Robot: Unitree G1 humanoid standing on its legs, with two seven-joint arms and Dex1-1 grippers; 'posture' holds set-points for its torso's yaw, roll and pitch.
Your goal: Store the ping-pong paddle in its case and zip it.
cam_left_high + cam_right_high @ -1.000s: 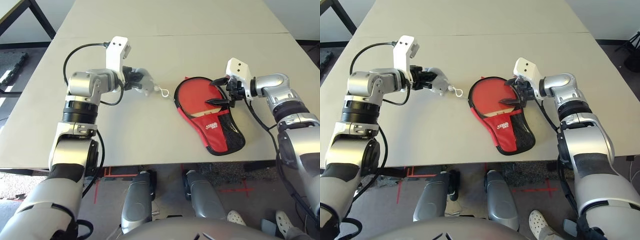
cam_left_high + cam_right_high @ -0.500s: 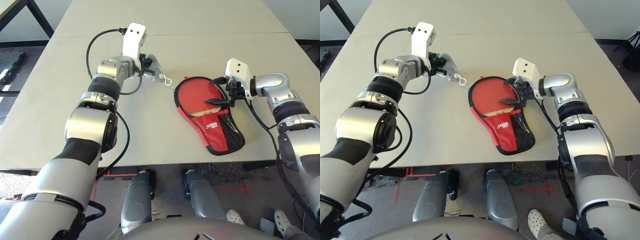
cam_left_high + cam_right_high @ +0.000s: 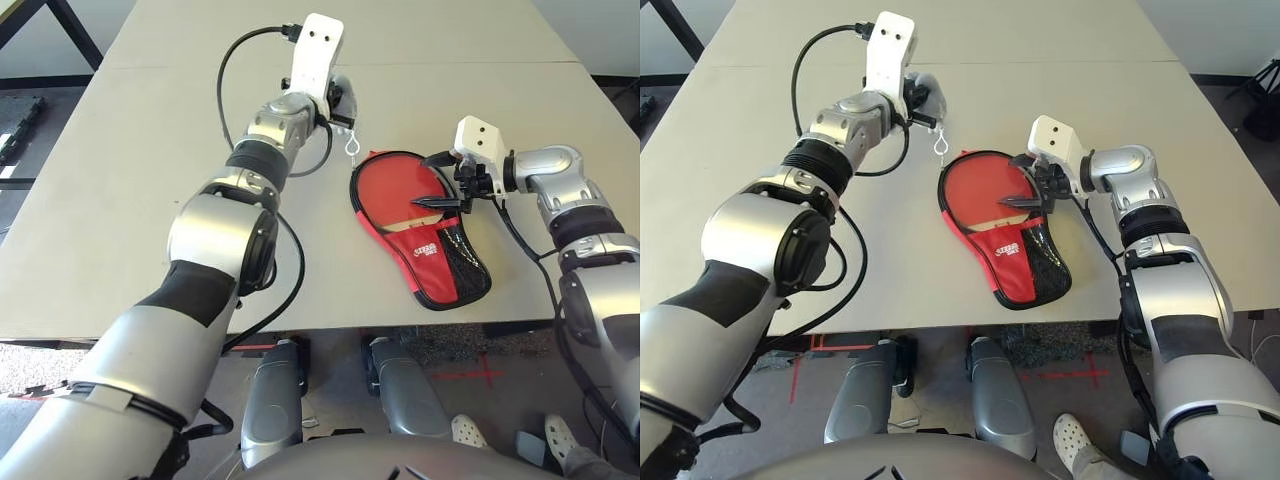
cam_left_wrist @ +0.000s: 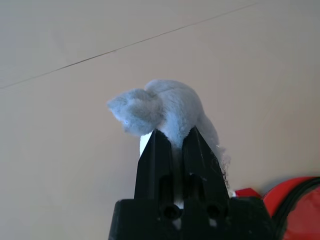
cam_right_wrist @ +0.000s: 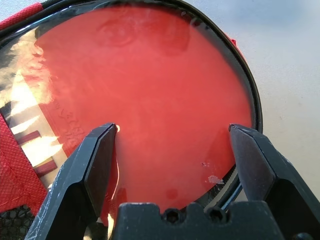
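The case (image 3: pixel 440 265) lies on the table, its cover over the paddle, a clear window above and red fabric with white logo and black mesh below. Inside it lies the ping-pong paddle (image 3: pixel 395 190), red face up, ringed by the black zipper edge (image 5: pixel 252 95); the red fabric covers most of its handle. My right gripper (image 3: pixel 426 183) hovers open just over the right side of the paddle's face (image 5: pixel 165 85), its fingers (image 5: pixel 97 150) spread wide with nothing between them. My left gripper (image 3: pixel 338 100) is shut on a grey fluffy charm (image 4: pixel 160 107) above the case's far left edge, with a white clasp (image 3: pixel 352 148) dangling below.
The pale table (image 3: pixel 150 200) has a seam running across its far part. Its front edge passes just below the case's narrow end. A black cable (image 3: pixel 245 50) loops over my left wrist. Dark table legs (image 3: pixel 85 40) stand at the far left.
My left arm has swung right and away from me with the grey charm, from the table's middle left to just beyond the case's top. The right gripper and the case have stayed put.
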